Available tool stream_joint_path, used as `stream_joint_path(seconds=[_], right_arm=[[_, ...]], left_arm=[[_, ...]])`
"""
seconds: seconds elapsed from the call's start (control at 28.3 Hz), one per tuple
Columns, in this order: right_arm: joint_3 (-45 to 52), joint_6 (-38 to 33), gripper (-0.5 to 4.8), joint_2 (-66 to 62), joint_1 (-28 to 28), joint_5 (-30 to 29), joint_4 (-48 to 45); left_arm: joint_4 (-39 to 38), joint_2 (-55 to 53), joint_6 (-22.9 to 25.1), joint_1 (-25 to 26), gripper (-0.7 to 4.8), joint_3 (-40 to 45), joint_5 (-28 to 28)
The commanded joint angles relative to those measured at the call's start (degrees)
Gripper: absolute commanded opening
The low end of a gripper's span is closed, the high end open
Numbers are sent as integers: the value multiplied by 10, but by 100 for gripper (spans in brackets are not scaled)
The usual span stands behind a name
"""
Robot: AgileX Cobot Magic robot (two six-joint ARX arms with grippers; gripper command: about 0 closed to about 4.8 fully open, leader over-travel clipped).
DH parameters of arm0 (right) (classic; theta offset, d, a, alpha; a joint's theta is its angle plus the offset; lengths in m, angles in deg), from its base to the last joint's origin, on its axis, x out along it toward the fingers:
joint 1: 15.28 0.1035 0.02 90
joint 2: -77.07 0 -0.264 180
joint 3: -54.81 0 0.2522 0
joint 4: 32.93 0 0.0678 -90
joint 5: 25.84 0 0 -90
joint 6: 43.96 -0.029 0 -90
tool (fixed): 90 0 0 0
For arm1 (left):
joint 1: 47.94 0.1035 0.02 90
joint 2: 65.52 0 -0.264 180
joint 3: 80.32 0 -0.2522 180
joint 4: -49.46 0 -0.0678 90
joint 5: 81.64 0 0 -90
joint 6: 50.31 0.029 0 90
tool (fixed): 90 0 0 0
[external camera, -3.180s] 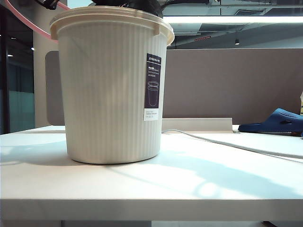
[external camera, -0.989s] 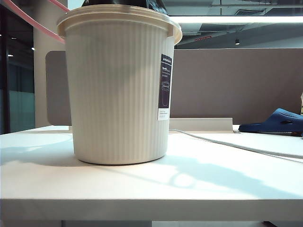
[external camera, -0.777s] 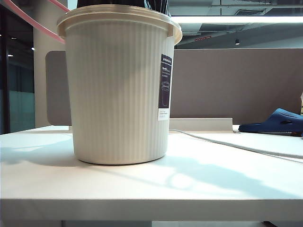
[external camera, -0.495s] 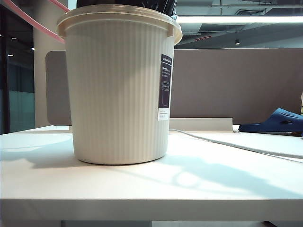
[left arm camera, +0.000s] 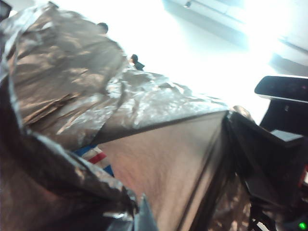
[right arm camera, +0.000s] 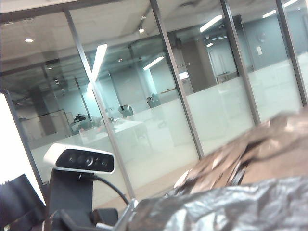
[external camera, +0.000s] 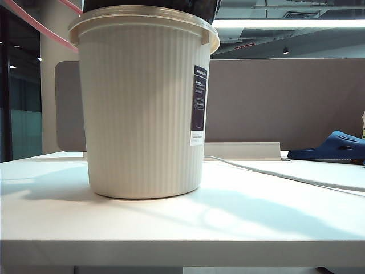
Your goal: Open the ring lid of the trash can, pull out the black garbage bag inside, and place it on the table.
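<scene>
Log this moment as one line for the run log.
ring lid: on rim of trash can | black garbage bag: rising above rim | left gripper, right gripper: shut, unseen; bag fills both wrist views | table: no bag yet

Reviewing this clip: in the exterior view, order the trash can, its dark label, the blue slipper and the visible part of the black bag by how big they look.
1. trash can, by far the largest.
2. black garbage bag: only a strip shows above the rim.
3. blue slipper, farther back, so its rank is unsure.
4. dark label, similar to the slipper.
</scene>
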Motion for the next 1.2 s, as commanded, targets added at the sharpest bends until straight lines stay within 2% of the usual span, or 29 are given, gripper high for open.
stream_joint_path(seconds=[0.04, 0.18, 0.28, 0.49, 0.64, 0.74, 0.85, 0.95, 1.2], right_arm=[[-38, -4, -1, -6, 1, 0, 4], [-53, -10, -1, -9, 0, 1, 5], [-58, -11, -1, -10, 0, 1, 11], [-59, -16, -1, -10, 0, 1, -3], [-59, -43, -1, -10, -3, 0, -37], [-59, -63, -1, -10, -20, -2, -49], [-75, -76, -1, -10, -51, -7, -45], [-103, -75, -1, -10, -59, -6, -44], [-181, -100, -1, -10, -138, -26, -30]], left_arm=[[25, 10, 0, 0, -5, -3, -9], [28, 16, 0, 0, -4, -3, -12], [34, 18, 0, 0, 89, -3, -28], [41, 21, 1, 0, 89, -3, -41], [42, 24, 6, 0, 89, -3, -51], [40, 35, 28, 1, 89, -3, -52], [37, 55, 28, 20, 89, -3, -70], [33, 68, 29, 26, 89, -3, -82], [28, 82, 42, 36, 89, -3, -101]])
